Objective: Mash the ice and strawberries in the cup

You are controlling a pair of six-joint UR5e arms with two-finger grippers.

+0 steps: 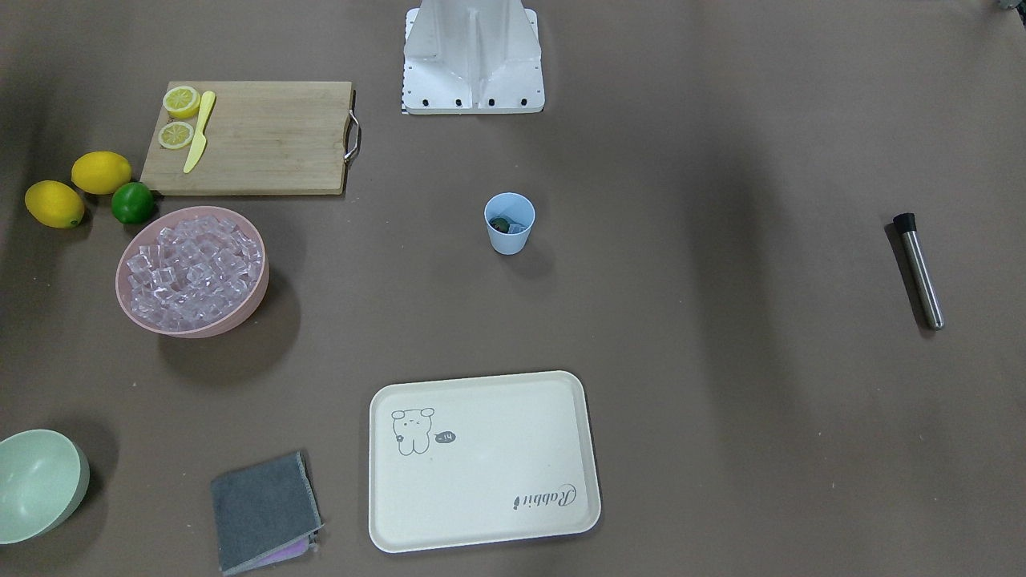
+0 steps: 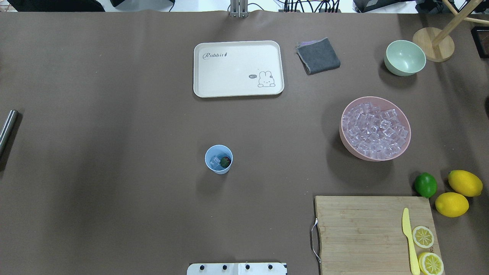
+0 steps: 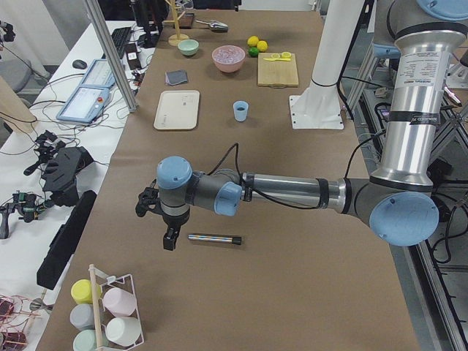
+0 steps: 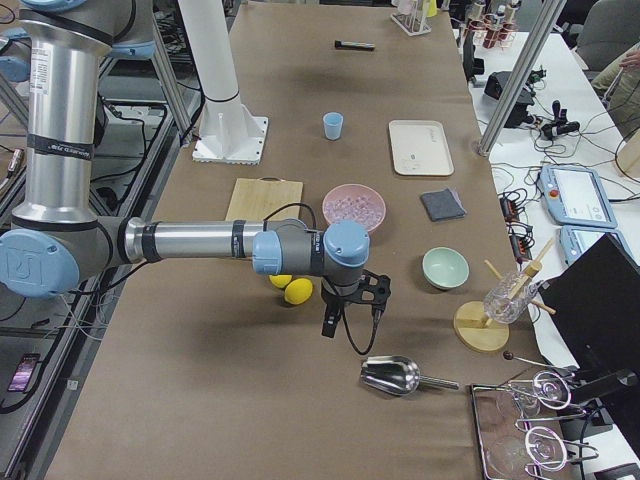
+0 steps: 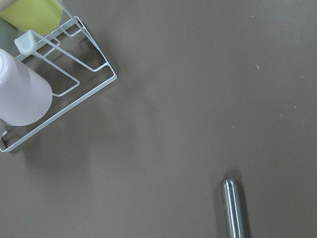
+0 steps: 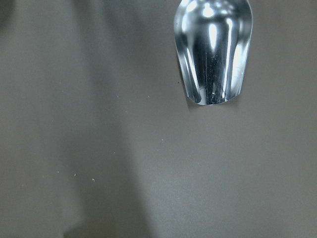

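Brown table: cup with ice and strawberry; pink bowl of cubes

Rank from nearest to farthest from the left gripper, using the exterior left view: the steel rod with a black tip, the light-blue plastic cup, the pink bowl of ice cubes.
1. The steel rod, lying on the table right beside the left gripper.
2. The light-blue plastic cup, standing mid-table.
3. The pink bowl, at the table's far end.
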